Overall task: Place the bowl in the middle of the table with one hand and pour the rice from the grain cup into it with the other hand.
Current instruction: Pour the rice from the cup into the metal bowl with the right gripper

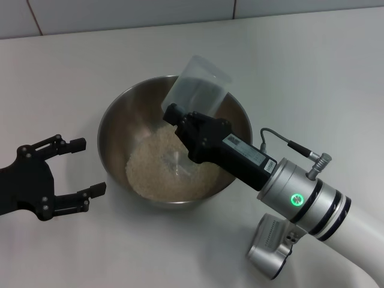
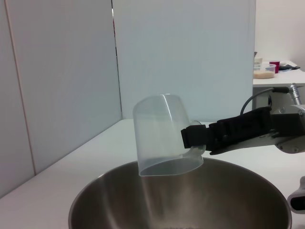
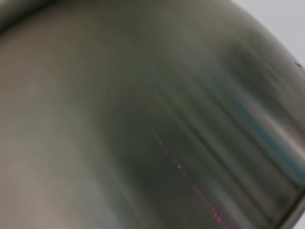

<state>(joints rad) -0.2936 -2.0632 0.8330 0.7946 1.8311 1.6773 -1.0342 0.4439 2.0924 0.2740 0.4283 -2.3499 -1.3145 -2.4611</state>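
White matte table (image 1: 312,66): right gripper (image 1: 180,120) pinching upended clear plastic grain cup (image 1: 201,84) over steel bowl (image 1: 114,129); rice (image 1: 156,168) inside; left gripper (image 1: 81,168) spread alongside; label unreadable.

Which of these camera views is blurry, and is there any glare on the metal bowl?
Right wrist view: smeared out of focus, only streaky metal of the bowl fills it. Head view: sharp, soft highlights on the bowl's rim, rice clear. Left wrist view: sharp on the grain cup held by the right gripper; far background soft.
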